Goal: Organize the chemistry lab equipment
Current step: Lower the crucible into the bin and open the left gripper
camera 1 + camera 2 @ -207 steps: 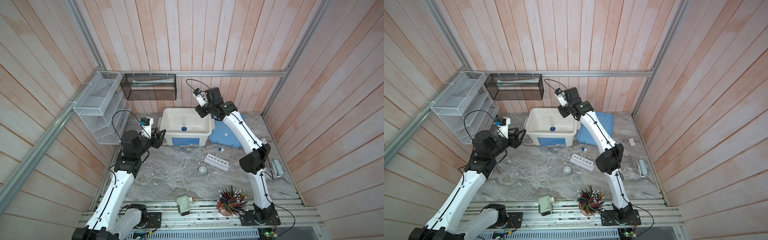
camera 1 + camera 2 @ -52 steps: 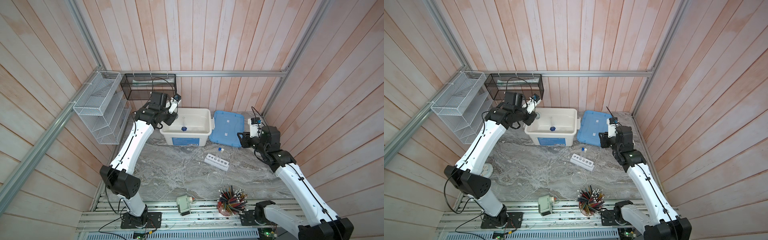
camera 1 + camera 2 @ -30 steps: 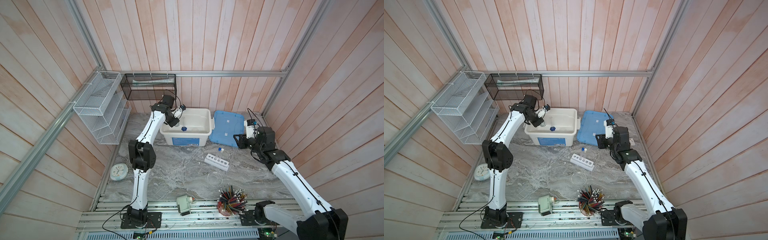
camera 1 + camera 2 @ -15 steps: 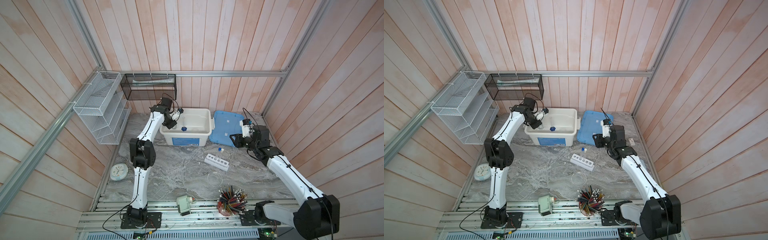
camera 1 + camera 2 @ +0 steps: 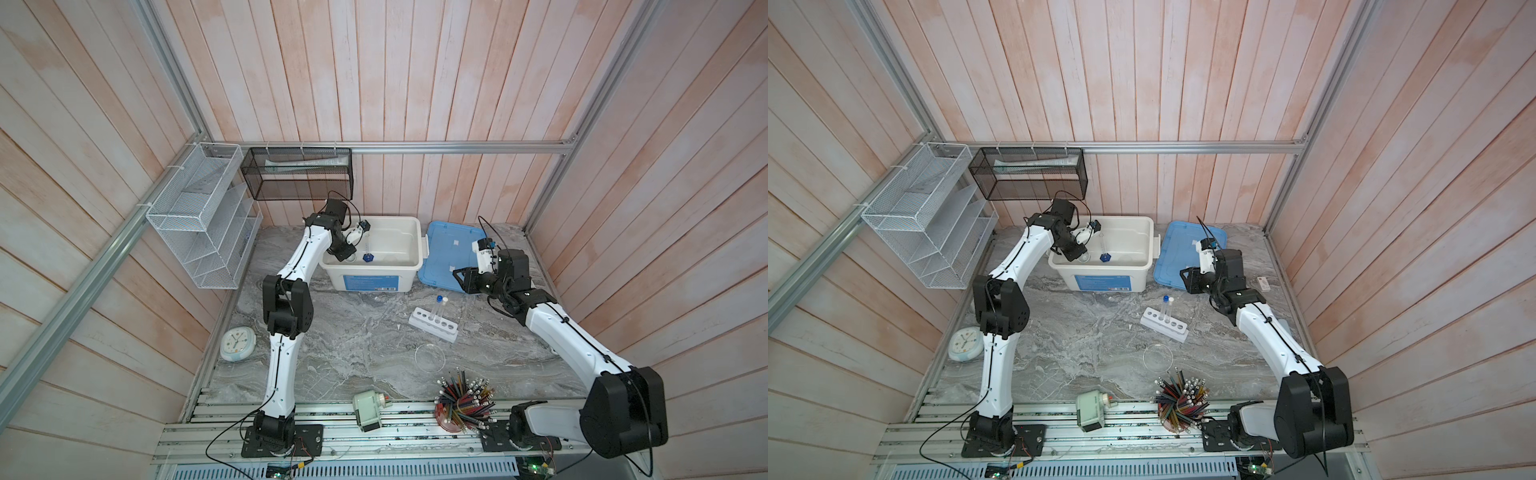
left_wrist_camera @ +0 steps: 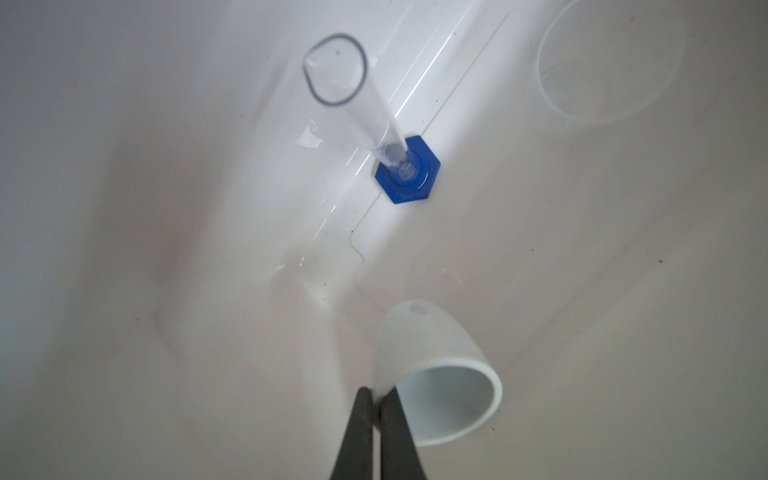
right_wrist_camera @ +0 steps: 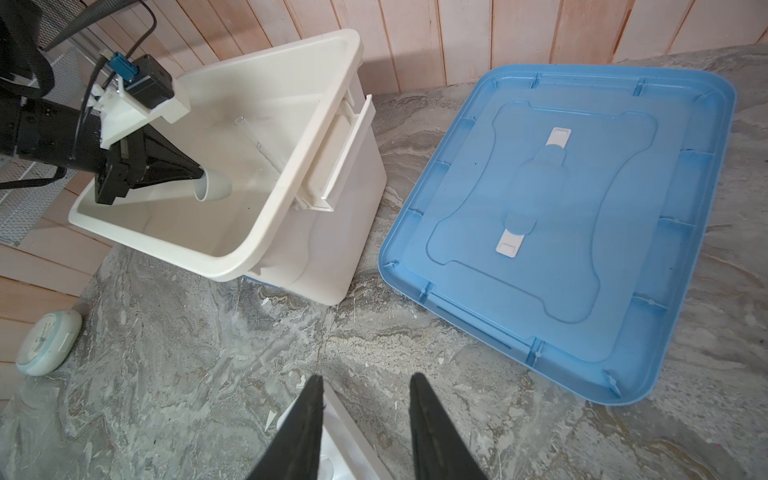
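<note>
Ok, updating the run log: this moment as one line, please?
left hand: shut on white cup rim, inside bin | right hand: open, empty, near rack | in bin: cylinder, clear dish

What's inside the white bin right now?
A blue-based clear cylinder standing on its base, a clear round dish, and a tiny white cup pinched by its rim in the left gripper. The floor of the bin under that gripper and cup is bare.
</note>
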`<act>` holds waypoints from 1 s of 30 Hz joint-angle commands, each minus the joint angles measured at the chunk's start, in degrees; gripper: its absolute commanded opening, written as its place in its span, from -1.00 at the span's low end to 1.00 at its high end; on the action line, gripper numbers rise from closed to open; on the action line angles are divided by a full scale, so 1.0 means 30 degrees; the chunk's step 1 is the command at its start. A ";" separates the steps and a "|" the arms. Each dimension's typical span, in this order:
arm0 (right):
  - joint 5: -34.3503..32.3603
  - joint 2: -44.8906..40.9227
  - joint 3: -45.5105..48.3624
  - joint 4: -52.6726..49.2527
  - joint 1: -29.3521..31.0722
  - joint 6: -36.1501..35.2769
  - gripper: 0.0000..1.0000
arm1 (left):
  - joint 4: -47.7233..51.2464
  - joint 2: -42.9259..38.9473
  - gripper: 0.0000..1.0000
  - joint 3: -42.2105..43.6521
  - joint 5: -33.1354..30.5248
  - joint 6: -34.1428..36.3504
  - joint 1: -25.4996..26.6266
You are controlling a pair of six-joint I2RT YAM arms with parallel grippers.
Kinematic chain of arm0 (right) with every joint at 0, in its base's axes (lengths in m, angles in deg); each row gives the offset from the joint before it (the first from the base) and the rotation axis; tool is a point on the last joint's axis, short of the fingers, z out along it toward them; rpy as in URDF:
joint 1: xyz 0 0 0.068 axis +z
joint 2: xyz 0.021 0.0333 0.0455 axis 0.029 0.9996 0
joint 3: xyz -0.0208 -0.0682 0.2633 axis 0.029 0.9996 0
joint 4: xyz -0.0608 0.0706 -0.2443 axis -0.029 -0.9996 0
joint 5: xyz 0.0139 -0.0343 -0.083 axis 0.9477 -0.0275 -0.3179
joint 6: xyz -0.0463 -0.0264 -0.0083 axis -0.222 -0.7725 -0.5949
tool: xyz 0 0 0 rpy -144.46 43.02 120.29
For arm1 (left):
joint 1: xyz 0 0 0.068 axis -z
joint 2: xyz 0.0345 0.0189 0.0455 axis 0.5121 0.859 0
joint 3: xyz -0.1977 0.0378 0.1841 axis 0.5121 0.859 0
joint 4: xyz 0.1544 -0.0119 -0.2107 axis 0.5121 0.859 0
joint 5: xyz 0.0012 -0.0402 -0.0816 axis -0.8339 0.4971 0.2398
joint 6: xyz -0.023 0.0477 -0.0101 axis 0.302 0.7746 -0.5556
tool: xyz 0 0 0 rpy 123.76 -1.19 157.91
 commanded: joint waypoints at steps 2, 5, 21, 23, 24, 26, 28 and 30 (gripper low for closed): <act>0.0619 0.0457 0.0086 0.0535 -0.0093 -0.0018 -0.28 | 0.0055 0.0679 -1.00 0.0766 0.0487 0.0254 0.0076; 0.0619 0.0584 0.0072 0.0565 -0.0139 -0.0115 -0.27 | 0.0013 0.0979 -1.00 0.0744 0.0438 0.0267 0.0198; 0.1014 0.0738 0.0451 0.1026 -0.0253 0.0027 -0.28 | -0.0513 0.1667 -1.00 0.0688 0.0552 0.0352 0.0640; 0.1031 0.0701 0.0566 0.1121 -0.0240 0.0032 -0.28 | -0.0593 0.1735 -1.00 0.0707 0.0620 0.0356 0.0679; 0.1029 0.0701 0.0588 0.1122 -0.0247 0.0054 -0.28 | -0.0609 0.1800 -1.00 0.0691 0.0664 0.0362 0.0716; 0.1024 0.0658 0.0635 0.1085 -0.0238 0.0041 -0.29 | -0.0679 0.1888 -1.00 0.0656 0.0665 0.0344 0.0778; 0.0996 0.0563 0.0700 0.1077 -0.0238 0.0082 -0.29 | -0.0748 0.1948 -1.00 0.0652 0.0592 0.0368 0.0862; 0.0969 0.0445 0.0774 0.1114 -0.0265 0.0073 -0.29 | -0.0846 0.1951 -1.00 0.0707 0.0480 0.0399 0.0913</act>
